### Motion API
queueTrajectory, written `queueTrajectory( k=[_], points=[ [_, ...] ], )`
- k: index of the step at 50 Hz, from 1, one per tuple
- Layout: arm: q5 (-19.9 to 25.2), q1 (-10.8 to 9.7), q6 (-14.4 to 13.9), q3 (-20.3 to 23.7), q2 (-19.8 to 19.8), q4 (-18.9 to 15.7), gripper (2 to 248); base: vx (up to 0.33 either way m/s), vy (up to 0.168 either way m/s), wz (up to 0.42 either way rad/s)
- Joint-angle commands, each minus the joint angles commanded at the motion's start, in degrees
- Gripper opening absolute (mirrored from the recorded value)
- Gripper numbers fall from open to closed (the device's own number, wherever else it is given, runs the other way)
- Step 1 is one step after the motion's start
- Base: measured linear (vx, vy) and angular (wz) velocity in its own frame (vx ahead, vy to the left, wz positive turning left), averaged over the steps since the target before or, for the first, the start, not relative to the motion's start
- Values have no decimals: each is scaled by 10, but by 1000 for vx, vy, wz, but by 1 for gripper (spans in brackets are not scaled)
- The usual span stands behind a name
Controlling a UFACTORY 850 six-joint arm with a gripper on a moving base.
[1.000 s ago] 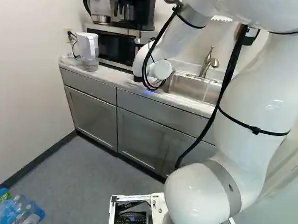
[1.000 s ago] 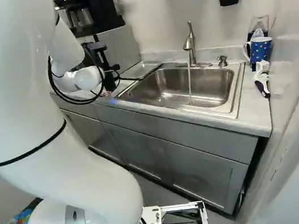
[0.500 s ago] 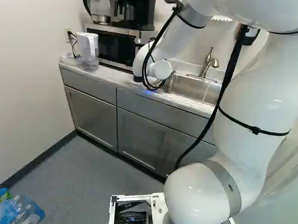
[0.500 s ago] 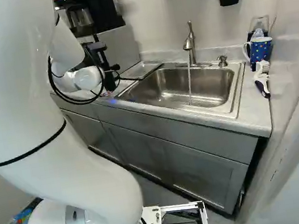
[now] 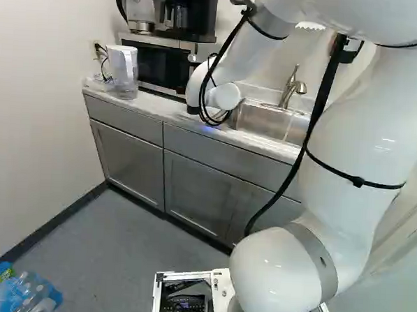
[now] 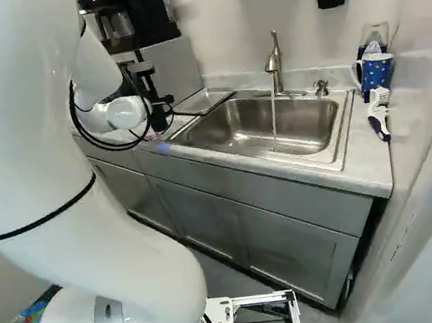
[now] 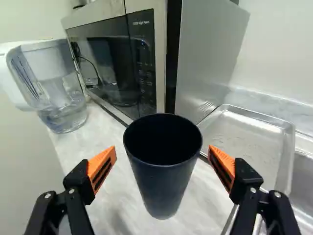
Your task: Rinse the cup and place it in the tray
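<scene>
Jaws spread wide, an orange pad (image 7: 101,164) on each side of the upright dark cup (image 7: 164,188), gaps both sides, cup on the surface (image 7: 208,198). Metal tray (image 7: 244,139) lies beside the microwave (image 7: 110,63), upper left of the right base view. Water (image 6: 274,123) runs from the faucet (image 6: 274,65) into the sink (image 6: 231,126), right of that view's center.
</scene>
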Motion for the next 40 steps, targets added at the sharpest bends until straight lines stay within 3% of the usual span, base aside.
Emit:
queueTrajectory(
  k=[35,40],
  points=[
    [-24,3,0,-1,-1,0,247,0,0,0],
    [-24,3,0,-1,-1,0,238,0,0,0]
  ],
)
